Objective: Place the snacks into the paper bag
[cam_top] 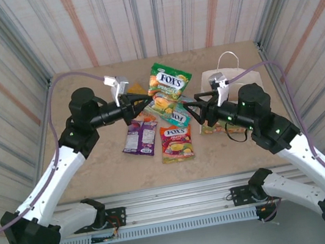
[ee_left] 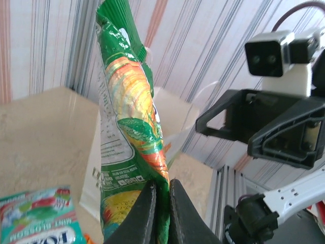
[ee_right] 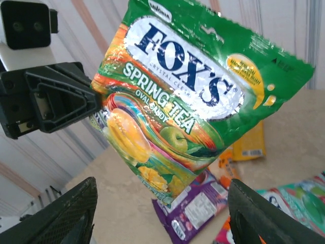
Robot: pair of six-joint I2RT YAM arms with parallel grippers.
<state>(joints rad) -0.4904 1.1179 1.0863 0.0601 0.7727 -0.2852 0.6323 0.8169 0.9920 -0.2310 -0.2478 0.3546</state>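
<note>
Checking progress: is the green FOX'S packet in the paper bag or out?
Out: the left hand holds the green packet up by its edge, clear of the paper bag.

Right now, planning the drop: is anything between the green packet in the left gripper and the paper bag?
Partly: seen from above, the open right gripper hangs between the left gripper's green packet and the paper bag, its wrist overlapping the bag.
</note>
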